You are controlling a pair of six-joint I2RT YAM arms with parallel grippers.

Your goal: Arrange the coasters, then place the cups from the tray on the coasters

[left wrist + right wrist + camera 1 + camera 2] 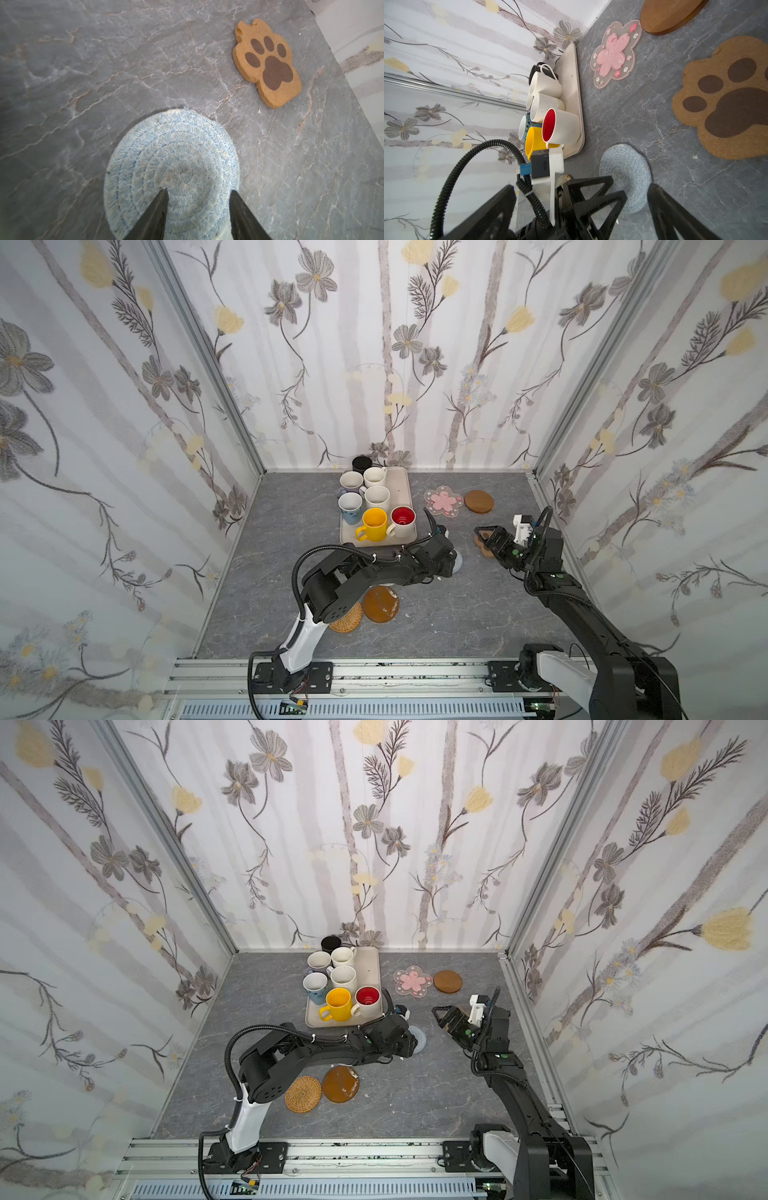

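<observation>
Grey-blue woven coaster (172, 164) lies on the table (104, 83) near the tray (401, 489), my left gripper (198, 190) half-spread over it pinching nothing, so I'd nip one edge shallowly and keep clear of the paw coaster (268, 64).

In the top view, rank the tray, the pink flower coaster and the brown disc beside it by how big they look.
1. tray, clearly largest.
2. pink flower coaster.
3. brown disc, only slightly smaller; both lie equally far back.
</observation>
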